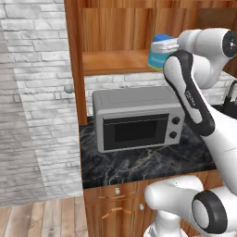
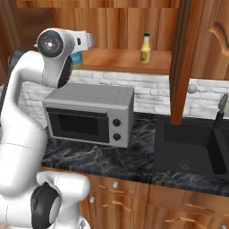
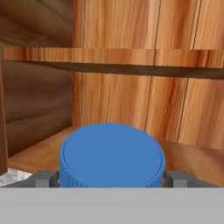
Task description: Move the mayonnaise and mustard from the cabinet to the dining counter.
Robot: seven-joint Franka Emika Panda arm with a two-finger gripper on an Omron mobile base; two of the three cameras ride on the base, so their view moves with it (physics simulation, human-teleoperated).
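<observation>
The pincer (image 3: 112, 178) stands wide, one fingertip (image 3: 43, 179) on each side of the mayonnaise (image 3: 112, 156), whose blue lid sits between them on the lower shelf of the open cabinet (image 2: 120, 58). I cannot tell whether they touch the jar. The mustard (image 2: 145, 48) stands on the same shelf, well off to the pincer's right.

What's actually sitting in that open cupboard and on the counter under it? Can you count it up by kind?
Jars: 1, the mayonnaise, blue-lidded, on the cabinet shelf.
Bottles: 1, the mustard, yellow, on the same shelf.
Appliances: 1, the microwave on the black marble worktop.
Total: 3
</observation>
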